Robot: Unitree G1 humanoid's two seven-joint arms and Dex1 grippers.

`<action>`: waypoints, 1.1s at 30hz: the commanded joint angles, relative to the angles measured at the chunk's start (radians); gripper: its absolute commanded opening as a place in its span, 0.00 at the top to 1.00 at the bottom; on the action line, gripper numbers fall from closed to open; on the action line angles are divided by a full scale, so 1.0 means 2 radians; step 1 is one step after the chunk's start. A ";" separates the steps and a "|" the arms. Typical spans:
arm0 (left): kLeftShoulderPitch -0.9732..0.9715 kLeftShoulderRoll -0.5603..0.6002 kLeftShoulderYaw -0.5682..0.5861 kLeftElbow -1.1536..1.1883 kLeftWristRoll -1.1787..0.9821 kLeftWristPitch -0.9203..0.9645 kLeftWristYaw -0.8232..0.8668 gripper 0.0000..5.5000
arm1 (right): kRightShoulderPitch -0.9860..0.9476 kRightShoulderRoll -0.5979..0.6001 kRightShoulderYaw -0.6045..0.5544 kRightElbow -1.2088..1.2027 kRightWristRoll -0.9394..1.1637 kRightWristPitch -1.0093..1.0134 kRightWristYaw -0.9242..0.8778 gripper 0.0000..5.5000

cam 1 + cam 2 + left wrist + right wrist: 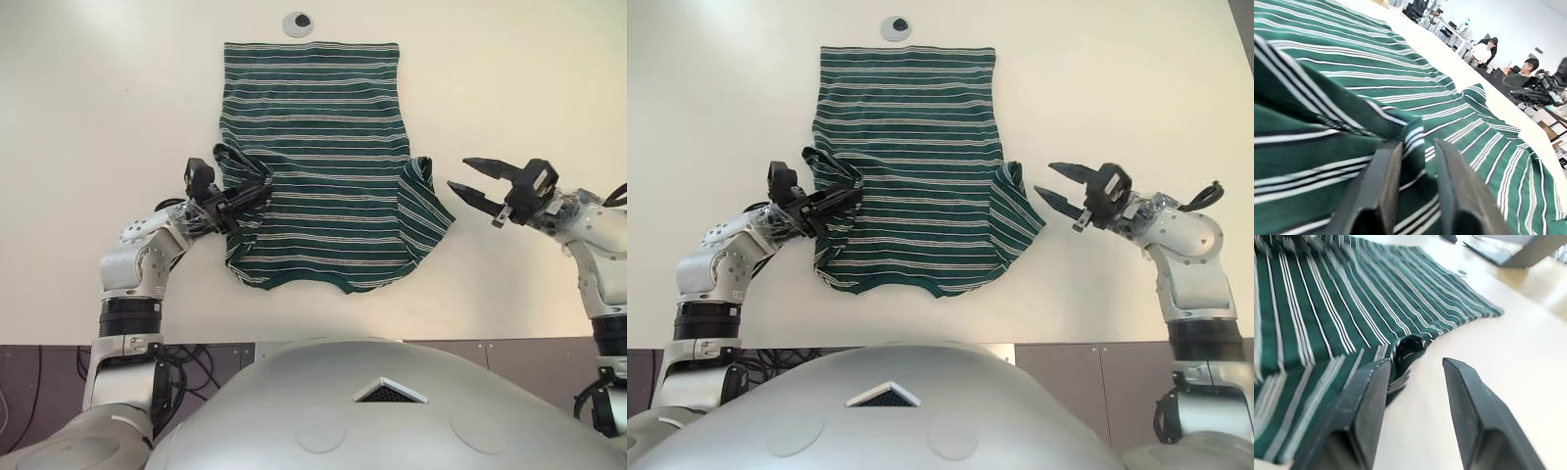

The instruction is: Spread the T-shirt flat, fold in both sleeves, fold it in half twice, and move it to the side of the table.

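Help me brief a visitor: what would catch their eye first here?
The green striped T-shirt lies at the middle of the white table. The left gripper pinches its left sleeve, bunched over the body, while the right gripper hangs open just beside the right sleeve.

A pale table (88, 108) bears the striped T-shirt (313, 127) and a round disc (297, 23).

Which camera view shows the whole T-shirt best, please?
The left eye view: the whole T-shirt lies in frame, edge to edge. The right eye view shows the same. Each wrist view gives a close patch of striped cloth.
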 commanded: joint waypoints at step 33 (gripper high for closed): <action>0.030 -0.037 0.045 -0.139 -0.059 -0.115 -0.029 0.29 | 0.047 0.019 -0.019 -0.013 0.066 0.340 0.024 0.99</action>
